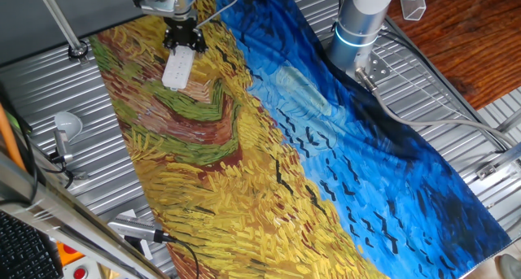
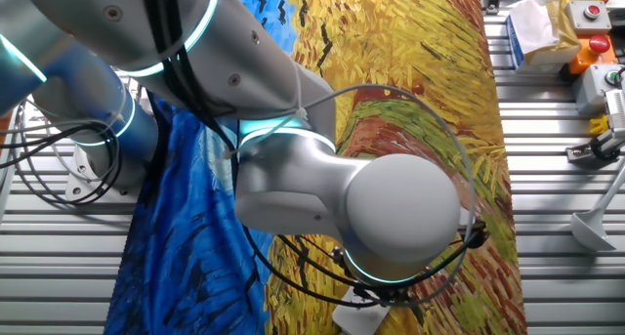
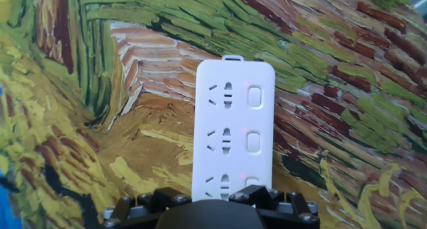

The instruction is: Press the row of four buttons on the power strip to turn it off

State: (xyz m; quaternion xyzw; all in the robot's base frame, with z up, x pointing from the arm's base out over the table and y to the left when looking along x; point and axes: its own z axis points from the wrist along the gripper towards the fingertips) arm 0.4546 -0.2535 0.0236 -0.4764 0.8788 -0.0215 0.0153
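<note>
Power strip [image 3: 233,129], a white, elongated rigid plastic bar, is seen lying flat on the painted yellow-and-blue cloth [image 1: 244,165]; it is judged light and liable to slide, so its pale rounded buttons [image 3: 254,96] should be pressed straight down. The black two-finger gripper [image 1: 184,40] is held directly over one end, but fingertips are hidden, so whether the fingers are parted cannot be told.

— What lies under the gripper?
— A painted cloth [image 1: 269,141], yellow field and blue sky, covering the ribbed metal table [image 1: 49,100].
— And away from it?
— A grey tool with black cord [image 1: 138,230] well apart, at the table's near edge; a clear cup [image 1: 413,2] far off on the wooden floor.
</note>
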